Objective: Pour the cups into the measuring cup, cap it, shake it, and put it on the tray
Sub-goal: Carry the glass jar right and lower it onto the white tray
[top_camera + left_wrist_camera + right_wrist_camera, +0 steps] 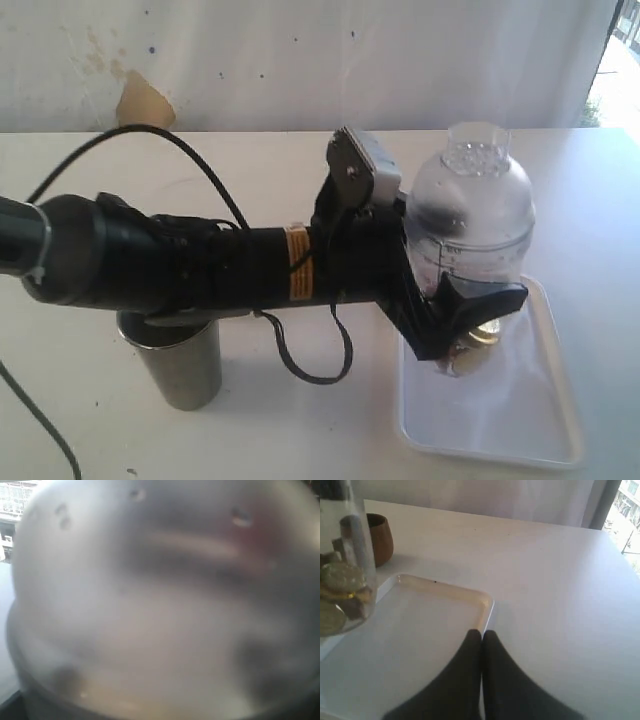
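Note:
My left gripper (470,292) is shut on the clear measuring cup (470,215), its black fingers (490,297) clasping the lower body. The cup wears a domed perforated cap and holds small round gold pieces at its bottom. It hangs over the near-left part of the white tray (560,400); I cannot tell whether it touches. The left wrist view is filled by the blurred measuring cup (160,605). Beneath the left arm stands the steel tumbler (180,365). The right wrist view shows my shut, empty right gripper (481,632) above the tray (445,592), the measuring cup (342,580) and the wooden cup (380,537).
The white table (250,430) runs back to a pale wall (300,60). A black cable (320,370) loops below the left arm beside the tumbler. A bright window (627,510) lies beyond the table's far corner.

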Available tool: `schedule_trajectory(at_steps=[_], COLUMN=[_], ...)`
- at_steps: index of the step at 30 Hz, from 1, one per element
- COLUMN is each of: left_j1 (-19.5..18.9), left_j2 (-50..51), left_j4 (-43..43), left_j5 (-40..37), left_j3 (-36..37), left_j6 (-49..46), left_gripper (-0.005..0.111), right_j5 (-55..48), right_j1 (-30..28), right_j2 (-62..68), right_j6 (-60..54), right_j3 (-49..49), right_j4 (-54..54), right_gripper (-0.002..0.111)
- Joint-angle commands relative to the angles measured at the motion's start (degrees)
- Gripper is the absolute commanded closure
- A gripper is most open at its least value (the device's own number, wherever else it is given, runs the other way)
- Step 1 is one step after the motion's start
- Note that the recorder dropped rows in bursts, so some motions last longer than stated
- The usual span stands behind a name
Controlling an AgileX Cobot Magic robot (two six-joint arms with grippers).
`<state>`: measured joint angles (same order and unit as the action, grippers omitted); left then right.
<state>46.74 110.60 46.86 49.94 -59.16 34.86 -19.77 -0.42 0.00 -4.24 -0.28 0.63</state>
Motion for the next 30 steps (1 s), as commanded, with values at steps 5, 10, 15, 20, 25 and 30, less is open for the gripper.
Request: schedule_trajectory(at_steps=[5,10,15,20,25,30], left_j1=[2.0,2.0,2.0,2.0,2.0,2.0], left_j2=[8.3,11.8,12.7,12.7,12.7,12.7], left_j4=[-2.9,-2.9,-2.9,-3.1,-3.1,-3.1], left_j5=[3.6,4.5,4.0,3.6,1.7,1.0], left_j3=[-6.3,-9.4,-9.6,-9.6,-9.6,-9.6], left_j6=[-4.0,-4.0,-5.2,-6.9,-6.9,-6.7], left_gripper=[0.107,0.107,0.104,0.071,0.012,0.002], right_j5=[0.2,0.2,0.2,0.2,0.2,0.2], right_j1=[-0.2,-0.2,-0.2,-0.2,-0.2,-0.2], right_j2=[0.0,0.0,0.0,0.0,0.0,0.0], right_j6=[0.1,0.1,0.1,0.1,0.1,0.1], right_j3=[0.3,0.3,0.3,0.3,0.3,0.3], right_j4=[-0.2,-0.2,-0.2,-0.2,-0.2,-0.2], right_gripper=[0.108,0.108,0.108,0.108,0.108,0.108])
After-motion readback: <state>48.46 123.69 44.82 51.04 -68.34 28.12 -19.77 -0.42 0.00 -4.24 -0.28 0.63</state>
